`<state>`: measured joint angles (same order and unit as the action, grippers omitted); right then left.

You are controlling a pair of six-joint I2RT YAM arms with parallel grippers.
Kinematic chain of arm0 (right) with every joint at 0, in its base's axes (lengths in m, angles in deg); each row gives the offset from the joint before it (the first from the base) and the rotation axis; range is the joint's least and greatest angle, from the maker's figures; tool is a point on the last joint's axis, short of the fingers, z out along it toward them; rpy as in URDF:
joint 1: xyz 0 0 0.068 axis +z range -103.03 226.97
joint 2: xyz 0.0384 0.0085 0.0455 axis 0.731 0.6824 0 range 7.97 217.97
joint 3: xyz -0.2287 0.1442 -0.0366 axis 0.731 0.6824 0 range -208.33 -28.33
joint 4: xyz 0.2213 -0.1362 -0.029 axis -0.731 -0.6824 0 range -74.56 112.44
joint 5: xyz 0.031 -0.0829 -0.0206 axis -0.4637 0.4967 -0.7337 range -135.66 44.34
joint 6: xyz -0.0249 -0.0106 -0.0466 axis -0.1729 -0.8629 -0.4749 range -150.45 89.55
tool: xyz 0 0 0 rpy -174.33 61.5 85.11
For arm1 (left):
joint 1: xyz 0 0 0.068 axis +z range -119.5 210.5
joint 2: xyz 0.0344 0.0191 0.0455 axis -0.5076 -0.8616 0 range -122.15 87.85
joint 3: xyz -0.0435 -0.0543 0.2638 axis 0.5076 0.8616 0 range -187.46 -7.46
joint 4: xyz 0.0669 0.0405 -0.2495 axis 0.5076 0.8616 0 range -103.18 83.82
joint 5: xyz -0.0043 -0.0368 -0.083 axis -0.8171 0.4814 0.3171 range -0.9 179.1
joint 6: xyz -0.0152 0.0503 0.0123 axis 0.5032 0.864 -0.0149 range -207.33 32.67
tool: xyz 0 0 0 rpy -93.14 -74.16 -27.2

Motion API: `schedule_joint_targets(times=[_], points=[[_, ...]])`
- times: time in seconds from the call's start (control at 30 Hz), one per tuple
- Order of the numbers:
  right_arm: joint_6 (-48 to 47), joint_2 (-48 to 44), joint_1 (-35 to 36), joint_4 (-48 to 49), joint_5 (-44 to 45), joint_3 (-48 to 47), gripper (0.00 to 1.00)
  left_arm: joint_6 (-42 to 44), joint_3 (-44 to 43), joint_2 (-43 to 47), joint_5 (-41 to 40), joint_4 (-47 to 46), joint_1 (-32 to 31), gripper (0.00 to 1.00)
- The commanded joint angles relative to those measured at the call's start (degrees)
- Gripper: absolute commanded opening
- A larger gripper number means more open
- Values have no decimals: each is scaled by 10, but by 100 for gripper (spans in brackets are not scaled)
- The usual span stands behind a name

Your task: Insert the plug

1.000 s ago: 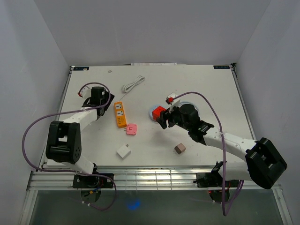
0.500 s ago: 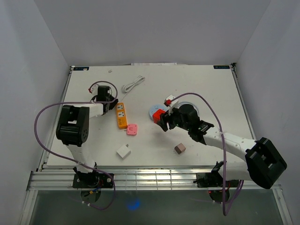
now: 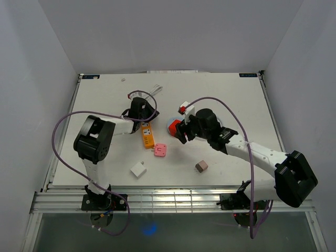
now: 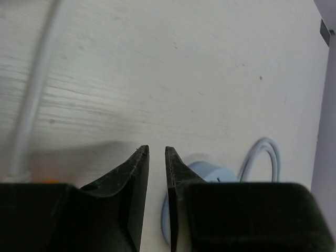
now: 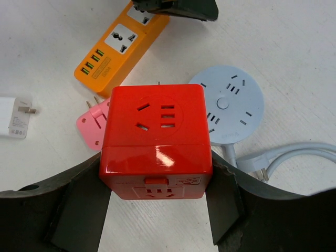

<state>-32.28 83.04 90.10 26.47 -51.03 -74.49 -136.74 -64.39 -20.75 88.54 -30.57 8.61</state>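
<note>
Red cube adapter (image 5: pixel 156 142) sits clamped between the fingers of the right hand (image 5: pixel 156 181), one socket face turned to the wrist camera. Seen from above, the orange power strip (image 3: pixel 147 135) lies at 9 o'clock from it and the pink plug (image 3: pixel 160 151) at 7 o'clock, both on the worktop (image 3: pixel 231 94). There is one of each of these, plus one white charger (image 3: pixel 138 170), one brown block (image 3: pixel 201 167), one pale-blue round socket (image 5: pixel 231 102) and one white cable (image 3: pixel 156 87). The left hand (image 4: pixel 156 157) is pinched to a thin slit with nothing in it, at the strip's 12 o'clock end.
</note>
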Motion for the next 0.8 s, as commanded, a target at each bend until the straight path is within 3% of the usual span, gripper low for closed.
schedule_joint_targets(times=[0.0,0.27,0.43,0.57,0.7,0.77], points=[[-19,-2,-1,-26,-15,-42,43,-8,14,-11,54,-53,-19,30],[-15,-16,-1,-57,-13,-49,43,-24,29,-43,79,-91,-57,29],[-13,-26,-1,-58,-5,-42,43,-9,31,-10,60,-94,-57,31],[-14,-32,-1,-55,4,-38,43,19,8,13,44,-58,-57,43],[-14,-26,0,-56,4,-44,43,53,-20,32,-46,20,-55,63],[-14,-26,-1,-55,1,-43,43,60,-32,46,-71,37,-51,65]])
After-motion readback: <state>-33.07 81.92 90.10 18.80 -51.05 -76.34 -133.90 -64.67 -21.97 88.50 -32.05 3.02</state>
